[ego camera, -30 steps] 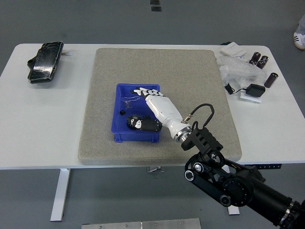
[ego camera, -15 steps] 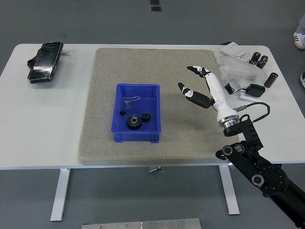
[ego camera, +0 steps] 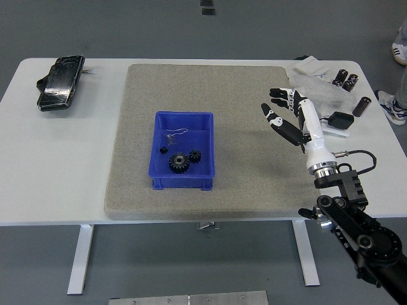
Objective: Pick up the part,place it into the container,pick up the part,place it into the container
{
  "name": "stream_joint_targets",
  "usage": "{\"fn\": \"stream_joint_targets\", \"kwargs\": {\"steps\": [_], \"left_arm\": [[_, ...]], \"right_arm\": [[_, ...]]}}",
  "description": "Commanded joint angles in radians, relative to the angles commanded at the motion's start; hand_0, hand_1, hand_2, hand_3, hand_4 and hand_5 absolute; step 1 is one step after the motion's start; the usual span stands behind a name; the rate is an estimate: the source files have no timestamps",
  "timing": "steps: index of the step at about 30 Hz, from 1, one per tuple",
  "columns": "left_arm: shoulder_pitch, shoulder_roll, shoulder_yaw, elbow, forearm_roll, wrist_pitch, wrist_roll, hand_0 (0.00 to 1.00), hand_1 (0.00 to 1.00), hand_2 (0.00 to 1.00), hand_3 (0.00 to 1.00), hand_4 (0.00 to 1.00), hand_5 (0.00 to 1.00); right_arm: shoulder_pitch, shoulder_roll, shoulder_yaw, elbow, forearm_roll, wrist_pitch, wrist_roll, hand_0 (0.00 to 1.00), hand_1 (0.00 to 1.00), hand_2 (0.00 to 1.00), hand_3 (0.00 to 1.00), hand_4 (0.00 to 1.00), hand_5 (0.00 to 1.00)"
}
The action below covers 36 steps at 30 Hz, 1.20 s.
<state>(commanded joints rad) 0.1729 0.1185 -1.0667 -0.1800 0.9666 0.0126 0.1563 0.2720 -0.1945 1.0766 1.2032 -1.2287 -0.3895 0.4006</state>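
Two black toothed metal gears (ego camera: 184, 160) lie inside the blue plastic container (ego camera: 184, 151). The right hand (ego camera: 291, 117), fingers spread and empty, hovers over the grey mat's (ego camera: 140, 101) right edge; it should stay clear.

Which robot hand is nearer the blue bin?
Right. The right robot hand hovers open over the mat's right edge, apart from the bin; the left isn't in view.
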Motion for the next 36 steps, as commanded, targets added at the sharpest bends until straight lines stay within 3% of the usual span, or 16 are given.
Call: {"fn": "stream_joint_targets", "kwargs": {"steps": [10, 20, 36], "left_arm": [[0.005, 0.012, -0.005, 0.0, 0.009, -0.001, 0.002, 0.654, 0.577, 0.575, 0.611, 0.729, 0.264], [0.015, 0.003, 0.002, 0.0, -0.009, -0.001, 0.003, 0.654, 0.577, 0.573, 0.609, 0.714, 0.241], [0.013, 0.002, -0.003, 0.0, -0.008, 0.001, 0.007, 0.654, 0.577, 0.573, 0.61, 0.711, 0.236]], "right_arm": [[-0.048, -0.006, 0.07, 0.012, 0.04, 0.033, 0.005, 0.745, 0.681, 0.698, 0.672, 0.771, 0.41], [-0.067, 0.005, 0.101, 0.019, -0.002, 0.098, -0.049, 0.751, 0.691, 0.709, 0.683, 0.798, 0.441], [-0.076, 0.0, 0.158, 0.033, -0.031, 0.102, -0.065, 0.761, 0.702, 0.719, 0.696, 0.813, 0.456]]}}
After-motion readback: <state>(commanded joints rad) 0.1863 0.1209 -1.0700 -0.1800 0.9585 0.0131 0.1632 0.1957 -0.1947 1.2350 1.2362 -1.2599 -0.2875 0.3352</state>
